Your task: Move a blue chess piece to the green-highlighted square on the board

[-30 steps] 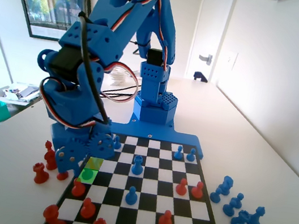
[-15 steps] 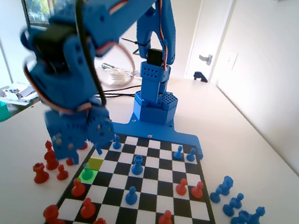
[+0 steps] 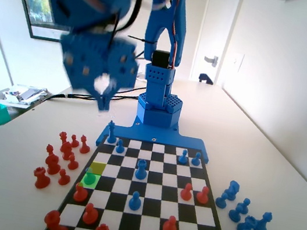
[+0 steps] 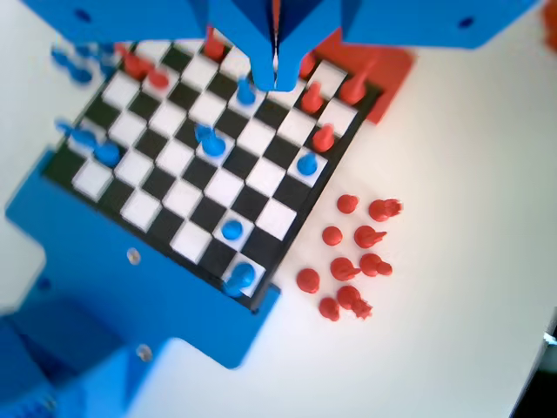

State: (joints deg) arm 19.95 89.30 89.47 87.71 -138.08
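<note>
The gripper is seen raised high above the board's left side in the fixed view, its jaws pressed together with nothing between them. One blue chess piece is seen standing on the single green-highlighted square, with one yellow-tinted square just behind it. In the wrist view, nine red pieces are counted on the table beside the board.

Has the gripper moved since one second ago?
Yes. In the fixed view the gripper has risen from the green-highlighted square, now high above the board.
</note>
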